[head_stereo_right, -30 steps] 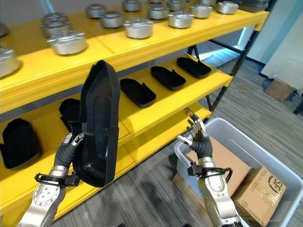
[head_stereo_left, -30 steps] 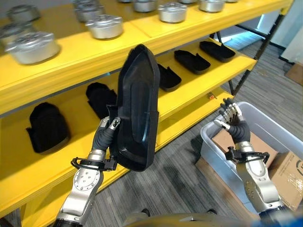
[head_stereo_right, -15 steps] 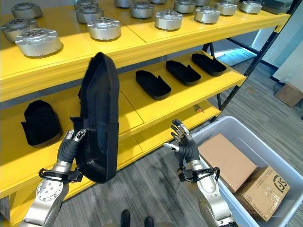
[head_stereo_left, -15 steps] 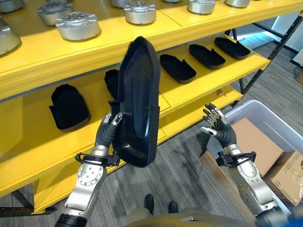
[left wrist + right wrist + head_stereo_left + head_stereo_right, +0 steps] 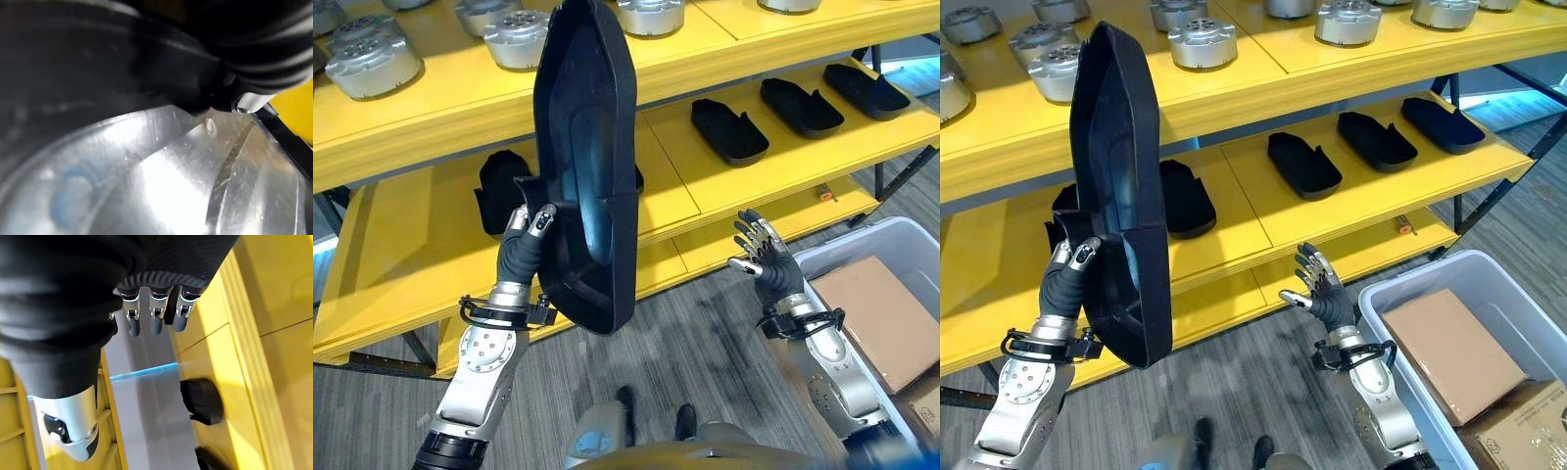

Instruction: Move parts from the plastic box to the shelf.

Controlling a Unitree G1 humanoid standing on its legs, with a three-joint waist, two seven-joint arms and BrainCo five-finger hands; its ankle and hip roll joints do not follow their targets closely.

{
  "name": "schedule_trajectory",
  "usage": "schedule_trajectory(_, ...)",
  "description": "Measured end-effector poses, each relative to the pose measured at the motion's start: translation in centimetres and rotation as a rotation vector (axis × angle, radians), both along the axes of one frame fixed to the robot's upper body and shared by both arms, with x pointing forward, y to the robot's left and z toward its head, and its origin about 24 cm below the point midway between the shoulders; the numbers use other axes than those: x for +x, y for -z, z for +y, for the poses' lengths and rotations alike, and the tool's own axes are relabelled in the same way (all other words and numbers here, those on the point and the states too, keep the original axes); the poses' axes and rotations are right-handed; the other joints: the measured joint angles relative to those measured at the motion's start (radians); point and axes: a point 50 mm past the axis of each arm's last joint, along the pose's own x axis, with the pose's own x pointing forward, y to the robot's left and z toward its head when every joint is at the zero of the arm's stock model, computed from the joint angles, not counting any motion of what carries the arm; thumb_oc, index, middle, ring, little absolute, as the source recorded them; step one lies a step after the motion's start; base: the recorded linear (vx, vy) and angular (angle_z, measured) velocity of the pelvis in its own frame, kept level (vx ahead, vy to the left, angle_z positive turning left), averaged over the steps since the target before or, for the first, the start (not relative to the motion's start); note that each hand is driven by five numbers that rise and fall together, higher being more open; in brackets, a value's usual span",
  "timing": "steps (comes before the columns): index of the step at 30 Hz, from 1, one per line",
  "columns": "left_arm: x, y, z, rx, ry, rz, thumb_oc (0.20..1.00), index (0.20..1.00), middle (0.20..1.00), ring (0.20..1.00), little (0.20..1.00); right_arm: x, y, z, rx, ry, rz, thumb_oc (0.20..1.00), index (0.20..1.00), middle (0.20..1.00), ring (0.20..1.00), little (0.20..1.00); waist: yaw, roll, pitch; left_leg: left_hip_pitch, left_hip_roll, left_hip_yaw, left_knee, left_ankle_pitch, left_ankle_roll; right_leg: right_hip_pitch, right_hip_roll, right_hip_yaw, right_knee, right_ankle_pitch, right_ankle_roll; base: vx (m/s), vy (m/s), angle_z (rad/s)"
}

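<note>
Long black moulded plastic shell (image 5: 585, 166), boat-shaped, stands upright before the yellow metal shelf (image 5: 705, 186), pinched at its left edge by the left hand (image 5: 527, 245). It looks stiff, light and top-heavy; a side-rim grip suits it. Right hand (image 5: 762, 262) hovers spread and empty, left of the clear plastic box (image 5: 901, 240). Since earlier, the shell is raised higher.

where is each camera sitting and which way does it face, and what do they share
Left eye view: on the head, looking down at the yellow shelf; left hand grips the tall black part, right hand is open beside the plastic box.
Right eye view: same scene from slightly aside.
Left wrist view: against the black part's glossy inside.
Right wrist view: along the straight fingers, facing the shelf.
Shared: both eye views show hands, part, shelf and box.
</note>
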Motion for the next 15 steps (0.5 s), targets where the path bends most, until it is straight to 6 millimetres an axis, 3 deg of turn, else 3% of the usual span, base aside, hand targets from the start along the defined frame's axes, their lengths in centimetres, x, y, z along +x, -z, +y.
schedule_trajectory(2,0.1,0.2,-0.1,-0.004,0.0,0.006,0.2,0.2,0.2,0.2,0.2,0.1,-0.3,-0.2,-0.005,0.006,-0.014,1.0,1.0,1.0,1.0,1.0,-0.024,0.003,0.0,0.058,0.094,-0.052,-0.031,-0.001,-0.026,-0.032,-0.013,0.007,0.067,-0.025,0.024,-0.05,0.283,-0.13)
schedule_trajectory(3,0.2,0.0,-0.1,0.002,0.004,0.0,0.2,0.2,0.2,0.2,0.2,0.3,-0.5,-0.2,-0.004,0.015,-0.022,1.0,1.0,1.0,1.0,1.0,-0.033,0.012,0.003,0.078,0.154,-0.051,-0.08,0.012,-0.046,-0.085,-0.025,0.016,0.136,-0.046,0.046,-0.09,0.39,-0.05)
schedule_trajectory(4,0.5,-0.1,-0.2,0.002,0.011,-0.005,0.2,0.2,0.2,0.2,0.2,0.3,-0.4,-0.4,-0.004,0.029,-0.021,1.0,1.0,1.0,1.0,1.0,-0.038,0.023,0.005,0.077,0.187,-0.055,-0.107,0.025,-0.069,-0.118,-0.039,0.014,0.19,-0.061,0.069,-0.11,0.407,0.17)
schedule_trajectory(5,1.0,-0.3,-0.5,-0.009,0.02,-0.009,0.2,0.2,0.2,0.2,0.2,0.4,-0.3,-0.9,-0.009,0.056,-0.013,1.0,1.0,1.0,1.0,1.0,-0.047,0.04,0.005,0.056,0.231,-0.023,-0.138,0.043,-0.082,-0.179,-0.083,0.001,0.296,-0.107,0.099,-0.08,0.303,0.58)
schedule_trajectory(7,1.0,-0.1,-1.1,-0.039,0.046,-0.004,0.2,0.2,0.2,0.2,0.2,0.3,-0.2,-1.8,-0.046,0.077,-0.003,1.0,1.0,1.0,1.0,1.0,-0.065,0.094,-0.004,0.023,0.268,0.064,-0.193,0.069,-0.05,-0.24,-0.162,-0.014,0.397,-0.151,0.161,-0.06,0.31,0.71)
schedule_trajectory(8,1.0,0.0,-1.6,-0.047,0.065,-0.006,0.2,0.2,0.2,0.2,0.2,0.2,0.2,-2.5,-0.058,0.107,0.013,1.0,1.0,1.0,1.0,1.0,-0.059,0.139,-0.009,0.017,0.242,0.098,-0.215,0.076,-0.163,-0.26,-0.216,0.0,0.42,-0.15,0.228,-0.01,0.311,0.4)
schedule_trajectory(9,1.1,0.1,-1.3,-0.025,0.062,0.0,0.2,0.2,0.2,0.2,0.2,-0.2,1.3,-2.1,-0.025,0.123,0.057,1.0,1.0,1.0,1.0,1.0,-0.037,0.095,-0.002,0.019,0.169,0.118,-0.212,0.066,-0.146,-0.26,-0.272,0.026,0.395,-0.131,0.219,0.01,0.183,0.25)
schedule_trajectory(10,1.0,0.1,-1.2,0.005,0.064,0.006,0.2,0.2,0.2,0.2,0.2,-0.7,2.0,-1.7,-0.011,0.116,0.086,1.0,1.0,1.0,1.0,1.0,-0.019,0.081,-0.009,0.014,0.128,0.121,-0.232,0.072,-0.139,-0.247,-0.287,0.022,0.355,-0.111,0.2,0.06,0.224,0.11)
schedule_trajectory(11,1.0,-0.1,-1.0,0.023,0.06,0.003,0.2,0.2,0.2,0.2,0.2,-1.0,2.3,-1.5,-0.003,0.112,0.098,1.0,1.0,1.0,1.0,1.0,-0.01,0.081,-0.008,0.013,0.117,0.113,-0.245,0.074,-0.126,-0.235,-0.283,0.003,0.326,-0.108,0.201,0.04,0.118,0.24)
schedule_trajectory(12,0.9,-0.3,-0.4,0.038,0.038,-0.002,0.2,0.2,0.2,0.2,0.2,-1.0,2.4,-1.2,0.0,0.102,0.101,1.0,1.0,1.0,1.0,1.0,-0.004,0.053,-0.017,0.015,0.085,0.113,-0.244,0.084,-0.102,-0.196,-0.271,-0.033,0.298,-0.1,0.199,0.05,0.181,0.24)
schedule_trajectory(13,0.7,-0.3,0.1,0.05,0.023,0.002,0.2,0.2,0.2,0.2,0.2,-1.0,2.4,-1.1,0.01,0.107,0.101,1.0,1.0,1.0,1.0,1.0,0.0,0.054,-0.017,0.015,0.07,0.108,-0.232,0.071,-0.089,-0.161,-0.279,-0.029,0.238,-0.077,0.205,0.04,0.183,0.16)
schedule_trajectory(14,0.4,-0.5,0.8,0.062,-0.002,-0.019,0.2,0.2,0.2,0.2,0.2,-1.0,2.6,-0.8,0.03,0.11,0.105,1.0,1.0,1.0,1.0,1.0,0.018,0.014,-0.035,0.011,0.048,0.115,-0.197,0.046,-0.073,-0.116,-0.29,-0.029,0.162,-0.029,0.251,0.07,0.333,0.04)
schedule_trajectory(15,0.3,-0.5,0.8,0.066,0.001,-0.02,0.2,0.2,0.2,0.2,0.2,-1.1,2.7,-0.9,0.029,0.115,0.106,1.0,1.0,1.0,1.0,1.0,0.018,0.003,-0.039,-0.001,0.051,0.11,-0.168,0.032,-0.071,-0.093,-0.286,-0.035,0.138,-0.017,0.28,0.06,0.361,0.06)
